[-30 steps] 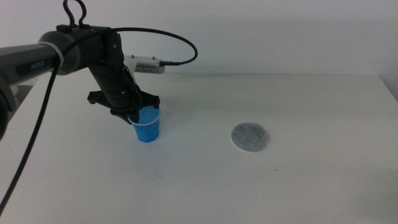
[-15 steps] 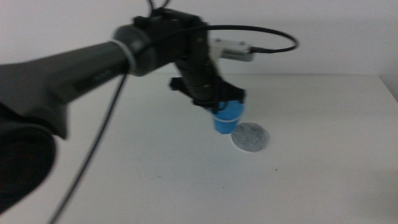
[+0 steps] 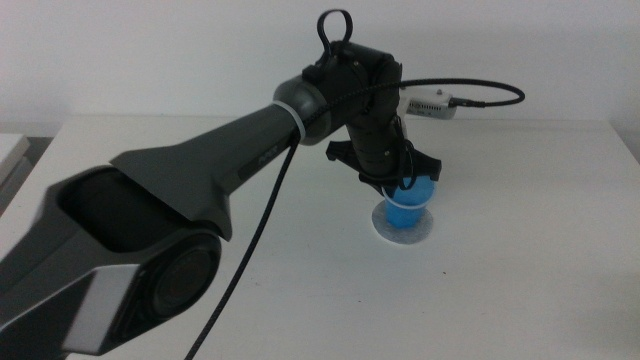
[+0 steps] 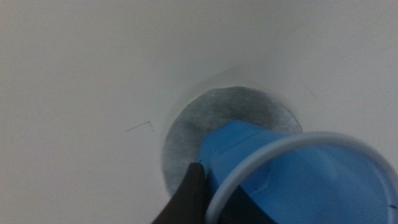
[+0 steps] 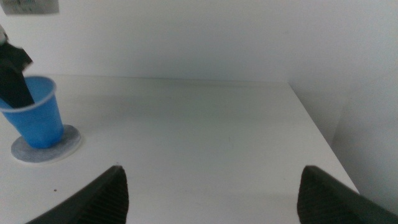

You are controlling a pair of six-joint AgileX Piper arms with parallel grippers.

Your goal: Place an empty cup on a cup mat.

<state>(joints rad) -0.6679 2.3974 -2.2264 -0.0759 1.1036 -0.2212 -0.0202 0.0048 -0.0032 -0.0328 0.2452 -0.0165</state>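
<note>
The cup [image 3: 408, 205], a small bright blue tapered vessel with a thin pale rim, stands upright over the cup mat [image 3: 385, 229]. In my middle view its base falls inside the mat's outline, and a crescent of speckled grey shows around the near side. In the right wrist view the cup [image 5: 34, 112] appears to rest on the mat [image 5: 68, 144], whose pale edge rings the base, though I cannot confirm full contact from here. In the left wrist view the mat [image 4: 186, 124] lies directly beneath the cup [image 4: 261, 155], and the blue interior holds nothing that I can see.

The left gripper [image 3: 400, 180] grips the cup at its rim. One dark jaw reaches down inside the cup, as the right wrist view shows, and the other presses the outer wall, as the left wrist view shows. The left arm [image 3: 220, 170] stretches in from the left side of the middle view, with a black cable [image 3: 480, 95] looping behind the wrist to a white camera module [image 3: 430, 103].

The right gripper [image 5: 211, 190] waits well apart from the cup, out of my middle view. Its two dark jaws stand wide apart with nothing between them.

The table [image 3: 520, 270] is a plain white surface, and a white wall [image 3: 180, 50] rises behind it.
</note>
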